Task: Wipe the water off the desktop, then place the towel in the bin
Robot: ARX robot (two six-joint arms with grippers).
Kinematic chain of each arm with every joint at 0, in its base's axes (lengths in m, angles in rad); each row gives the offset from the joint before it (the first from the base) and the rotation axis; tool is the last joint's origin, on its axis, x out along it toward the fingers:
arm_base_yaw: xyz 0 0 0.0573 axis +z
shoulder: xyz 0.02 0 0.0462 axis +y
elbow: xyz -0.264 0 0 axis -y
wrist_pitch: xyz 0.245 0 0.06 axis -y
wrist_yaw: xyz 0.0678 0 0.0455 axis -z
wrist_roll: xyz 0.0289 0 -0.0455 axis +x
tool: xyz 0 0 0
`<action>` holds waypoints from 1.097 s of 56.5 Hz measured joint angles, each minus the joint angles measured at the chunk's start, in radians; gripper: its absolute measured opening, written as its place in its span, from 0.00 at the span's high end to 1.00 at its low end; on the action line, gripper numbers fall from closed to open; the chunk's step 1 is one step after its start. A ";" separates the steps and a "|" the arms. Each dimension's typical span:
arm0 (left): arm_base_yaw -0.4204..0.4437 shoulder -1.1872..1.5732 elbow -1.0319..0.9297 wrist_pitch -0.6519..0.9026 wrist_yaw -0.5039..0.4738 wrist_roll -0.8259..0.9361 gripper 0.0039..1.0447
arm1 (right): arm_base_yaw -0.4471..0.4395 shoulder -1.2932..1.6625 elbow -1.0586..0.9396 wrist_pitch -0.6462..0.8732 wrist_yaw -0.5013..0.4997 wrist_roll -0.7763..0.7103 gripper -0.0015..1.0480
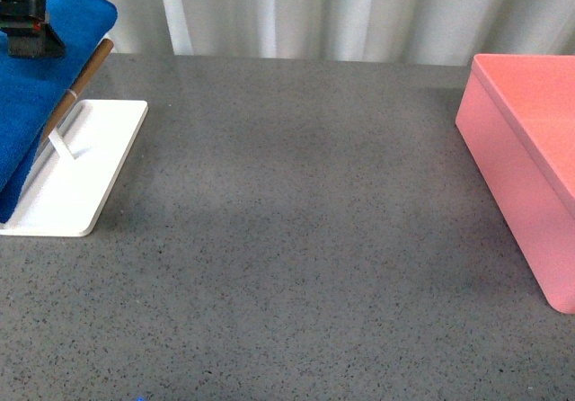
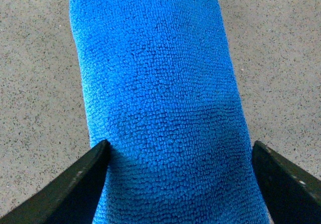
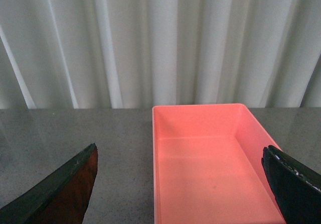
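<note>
The blue towel (image 1: 31,95) hangs over a wooden bar of the white rack at the far left of the desktop (image 1: 296,239). My left gripper (image 1: 27,23) is above it, open, its jaws standing wide on either side of the towel (image 2: 160,98) in the left wrist view, with both fingertips (image 2: 85,174) close to the cloth's edges. The pink bin (image 1: 530,167) stands at the right edge. My right gripper (image 3: 180,184) is open and empty, above and in front of the bin (image 3: 200,158), whose inside is bare. I see no water on the desktop.
The white rack's flat base (image 1: 85,176) with a wooden bar (image 1: 81,82) sits at the back left. White pleated curtains (image 1: 314,10) close off the far edge of the desktop.
</note>
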 joint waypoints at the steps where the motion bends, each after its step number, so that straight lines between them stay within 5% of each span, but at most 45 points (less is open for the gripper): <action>1: 0.000 0.005 0.008 -0.003 0.000 0.000 0.26 | 0.000 0.000 0.000 0.000 0.000 0.000 0.07; 30: 0.024 0.011 0.040 -0.007 0.025 -0.003 0.94 | 0.000 0.000 0.000 0.000 0.000 0.000 0.07; 62: 0.037 -0.166 0.003 0.013 0.235 -0.061 0.95 | 0.000 0.000 0.000 0.000 0.000 0.000 0.07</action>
